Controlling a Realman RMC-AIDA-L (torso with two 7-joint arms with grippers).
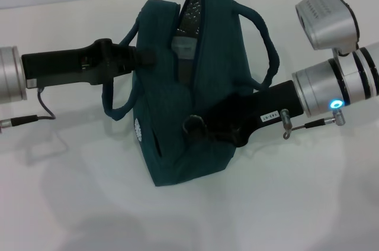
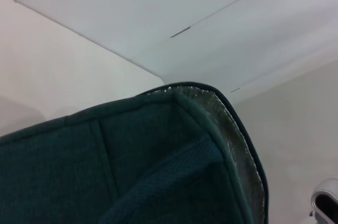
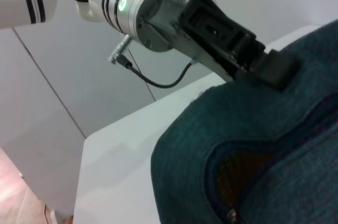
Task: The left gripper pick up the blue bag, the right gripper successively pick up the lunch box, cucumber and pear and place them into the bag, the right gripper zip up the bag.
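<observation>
The blue bag (image 1: pixel 177 138) stands on the white table, its top gaping at the far end and showing silver lining (image 2: pixel 240 147). A pale grey lunch box (image 1: pixel 183 47) sits inside that gap. Reaching in from the left, my left gripper (image 1: pixel 145 57) is shut on the bag's upper side edge; it also shows as the left gripper (image 3: pixel 270 66) pressed on the fabric. My right gripper (image 1: pixel 198 128) lies against the bag's near end at the zipper line. An orange patch, the pear (image 3: pixel 237 174), shows through a slit in the bag (image 3: pixel 274 129). The cucumber is hidden.
The white table (image 1: pixel 308 203) spreads around the bag, with a wall seam behind. One bag handle (image 1: pixel 269 50) arches to the right above my right arm, and the other handle (image 1: pixel 112 106) hangs under my left arm. A thin cable (image 1: pixel 44 106) trails from the left wrist.
</observation>
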